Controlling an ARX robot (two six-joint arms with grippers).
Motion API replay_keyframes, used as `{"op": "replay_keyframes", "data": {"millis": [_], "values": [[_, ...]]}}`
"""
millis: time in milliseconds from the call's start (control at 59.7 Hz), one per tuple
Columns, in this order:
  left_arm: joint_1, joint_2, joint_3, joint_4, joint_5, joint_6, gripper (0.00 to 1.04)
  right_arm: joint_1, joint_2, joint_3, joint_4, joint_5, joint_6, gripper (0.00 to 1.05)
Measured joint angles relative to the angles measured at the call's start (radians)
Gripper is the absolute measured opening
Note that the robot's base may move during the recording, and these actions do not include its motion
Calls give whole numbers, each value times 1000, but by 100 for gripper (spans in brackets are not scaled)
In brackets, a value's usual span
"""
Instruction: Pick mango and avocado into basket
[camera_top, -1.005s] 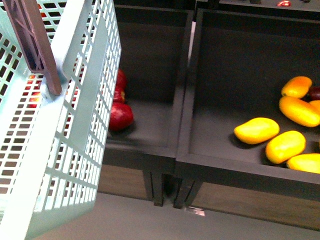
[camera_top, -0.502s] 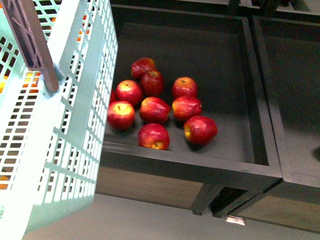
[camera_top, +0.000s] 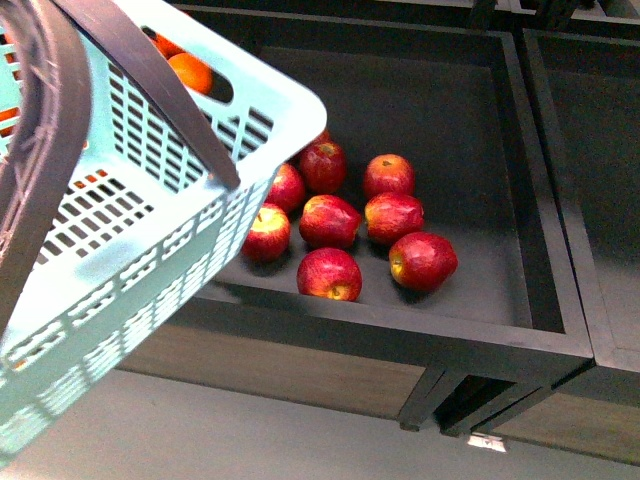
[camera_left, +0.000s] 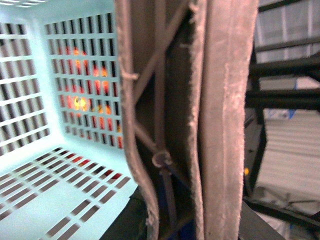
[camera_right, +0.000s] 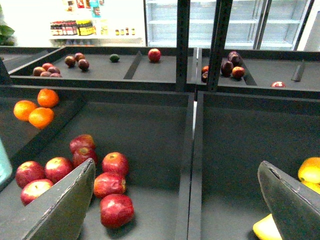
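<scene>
With our right gripper (camera_right: 176, 165) spread empty, we should pinch the smooth, probably slippery mango (camera_right: 311, 169), lower right, across its middle.

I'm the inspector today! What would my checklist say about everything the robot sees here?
Surface: dark shelf bin holding fruit; grey floor below it.
Job's things: basket tilted in the air, no fruit seen inside; mangoes in the neighbouring bin; small dark green fruit, maybe the avocado, in a far bin.
Clutter: red apples; oranges.
Pincers: left pincer seems clamped on the basket handle; right pincer open and empty.
Cables: nothing seen.
Surroundings: shop shelf with bottles; glass-door fridges.
</scene>
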Motion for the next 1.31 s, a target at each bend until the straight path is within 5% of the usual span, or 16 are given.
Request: {"op": "replay_keyframes", "data": {"millis": [218,603,1122,1205,1306], "values": [[-145,249,237,33,-30,79,16,0,0,0,0,0,0,96],[-390,415,441,44,116,89,16,0,0,0,0,0,0,96],[-402,415,441,51,114,125,16,0,0,0,0,0,0,96],[-401,415,440,51,110,126,16,31,224,143,-331,264,240,96],[-402,414,440,52,112,129,16,-67,396,207,-410,249,395,96]]}}
